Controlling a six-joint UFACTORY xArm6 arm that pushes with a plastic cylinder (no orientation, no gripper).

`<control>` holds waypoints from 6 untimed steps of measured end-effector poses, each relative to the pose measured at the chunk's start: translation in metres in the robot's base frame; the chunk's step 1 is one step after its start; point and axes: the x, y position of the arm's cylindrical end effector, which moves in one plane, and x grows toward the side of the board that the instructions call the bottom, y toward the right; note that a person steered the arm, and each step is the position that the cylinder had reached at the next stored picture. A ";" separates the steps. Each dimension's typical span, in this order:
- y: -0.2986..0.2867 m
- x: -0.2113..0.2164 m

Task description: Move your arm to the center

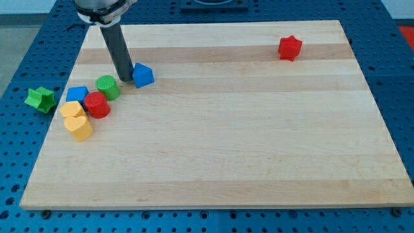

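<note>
So my tip [125, 79] sits near the board's [226, 162] top-left, wedged between the green cylinder [107, 86] and the blue block [143, 75], about touching the blue one. It's a bare rod, so it grasps nothing. Looks like the move to the center hasn't really started; the center is well off toward the view's lower right, and that path looks free of blocks. Hard to tell: the blue block's exact shape, and the arm is cut off up top.
</note>
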 end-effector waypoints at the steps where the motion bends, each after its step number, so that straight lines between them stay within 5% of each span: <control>1: 0.008 -0.034; 2: 0.083 -0.079; 3: 0.175 -0.072; 4: 0.173 -0.023; 6: 0.007 0.109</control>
